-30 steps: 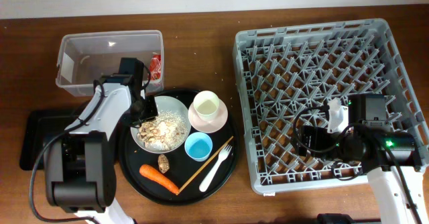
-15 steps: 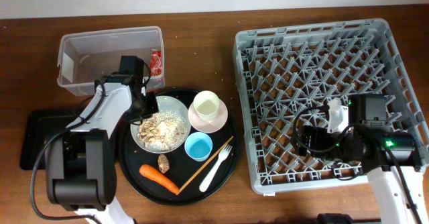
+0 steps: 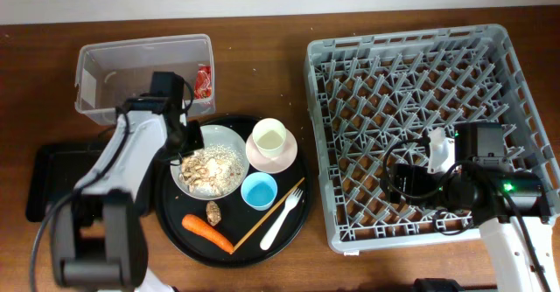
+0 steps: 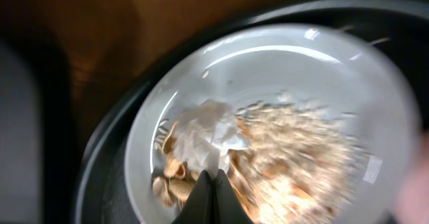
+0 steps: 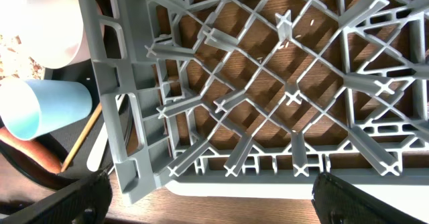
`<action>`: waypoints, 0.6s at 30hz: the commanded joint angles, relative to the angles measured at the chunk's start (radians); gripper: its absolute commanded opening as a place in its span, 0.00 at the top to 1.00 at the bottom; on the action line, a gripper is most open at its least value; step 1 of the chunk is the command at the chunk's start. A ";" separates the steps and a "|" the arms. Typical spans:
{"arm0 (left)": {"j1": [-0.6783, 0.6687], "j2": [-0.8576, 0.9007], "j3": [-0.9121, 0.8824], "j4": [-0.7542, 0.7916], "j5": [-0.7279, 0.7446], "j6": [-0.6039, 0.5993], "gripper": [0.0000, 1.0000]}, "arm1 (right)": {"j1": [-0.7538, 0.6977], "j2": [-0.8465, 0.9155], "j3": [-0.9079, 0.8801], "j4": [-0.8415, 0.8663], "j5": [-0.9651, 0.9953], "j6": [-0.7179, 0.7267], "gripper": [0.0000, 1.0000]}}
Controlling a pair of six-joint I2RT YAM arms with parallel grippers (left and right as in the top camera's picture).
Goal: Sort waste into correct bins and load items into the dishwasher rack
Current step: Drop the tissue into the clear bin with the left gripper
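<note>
My left gripper (image 4: 216,180) is shut, its tips pinching the edge of the small white paper wad (image 4: 208,133), which lies among beige crumbs (image 4: 301,150) on the speckled plate (image 4: 322,70). In the overhead view the left gripper (image 3: 187,141) is over the plate's left edge (image 3: 229,139). A red wrapper (image 3: 203,82) lies in the clear tub (image 3: 140,56). The right gripper (image 5: 214,197) is open and empty above the front edge of the grey rack (image 5: 268,83), also seen from overhead (image 3: 420,56).
The round black tray (image 3: 297,231) holds a white cup (image 3: 271,136) in the pink bowl (image 3: 284,159), a blue cup (image 3: 259,191), a brown lump (image 3: 213,211), a carrot (image 3: 206,232), a fork (image 3: 282,215) and a chopstick (image 3: 262,222). A shallow black tray (image 3: 44,183) lies at the left.
The left arm has risen slightly over the plate's left edge. The right arm has not moved.
</note>
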 commanded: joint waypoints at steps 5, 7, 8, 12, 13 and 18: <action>0.001 -0.134 0.017 0.000 0.008 0.008 0.99 | -0.004 -0.003 0.021 -0.008 0.010 0.001 0.02; 0.002 -0.134 0.040 0.015 0.007 0.009 0.99 | -0.004 -0.003 0.021 -0.006 0.010 0.001 0.02; 0.002 -0.134 0.068 0.025 0.007 0.009 0.99 | -0.004 -0.003 0.021 -0.005 0.010 0.001 0.02; 0.002 -0.134 0.154 0.167 0.004 0.009 0.99 | -0.004 -0.002 0.021 -0.004 0.010 0.001 0.02; 0.002 -0.132 0.154 0.225 -0.006 0.008 0.99 | -0.004 -0.002 0.021 -0.004 0.010 0.001 0.02; 0.002 -0.038 0.154 0.435 -0.050 0.008 0.99 | -0.004 -0.002 0.021 -0.005 0.010 0.001 0.02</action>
